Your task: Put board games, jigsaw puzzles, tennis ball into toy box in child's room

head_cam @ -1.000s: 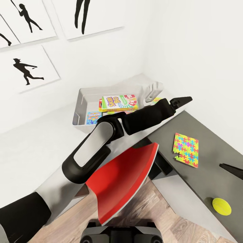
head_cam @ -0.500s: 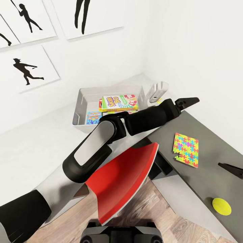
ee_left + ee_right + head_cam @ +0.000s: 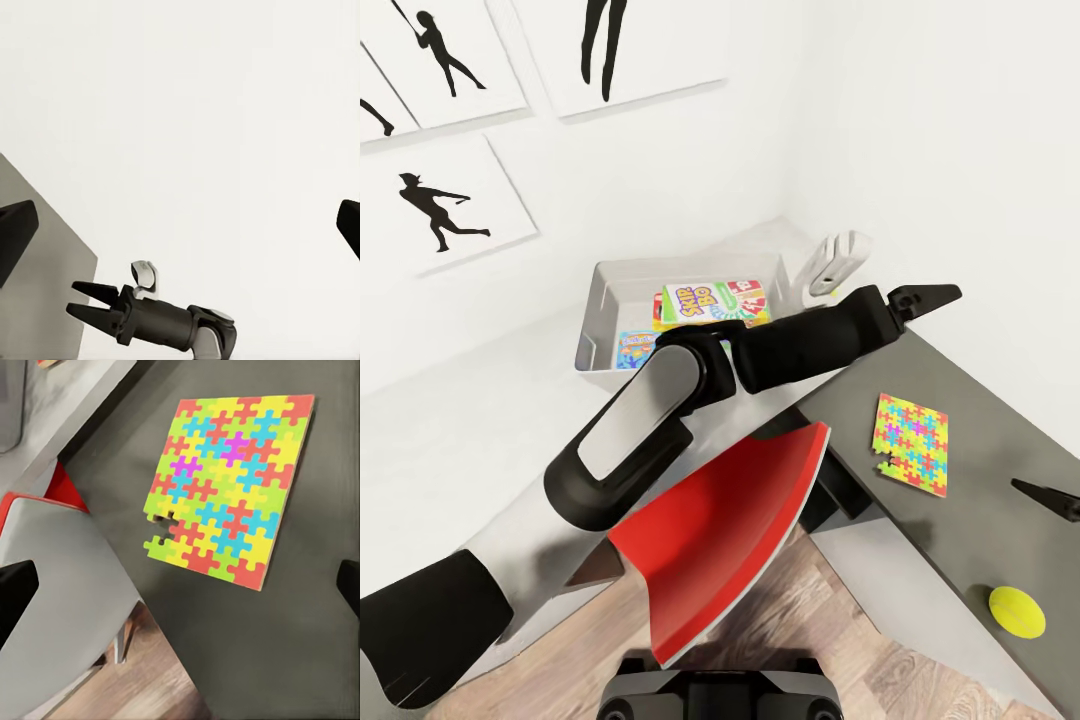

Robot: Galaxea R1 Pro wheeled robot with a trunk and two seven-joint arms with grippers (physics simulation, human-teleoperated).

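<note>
Since the jigsaw [image 3: 229, 486] lies flat on the dark side table [image 3: 960, 500], at about 3 o'clock in the head view, it is likely light and thin, best pinched at an edge. The right gripper [image 3: 180, 585] hovers above it, jaws apart. The toy box [image 3: 600, 300], at 11 o'clock, holds board games [image 3: 710, 303]. The left gripper [image 3: 930, 297] appears empty; its jaws I cannot tell.

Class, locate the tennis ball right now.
In the head view the tennis ball lies at lower right on the dark side table, nearer the camera than the jigsaw puzzle.
</note>
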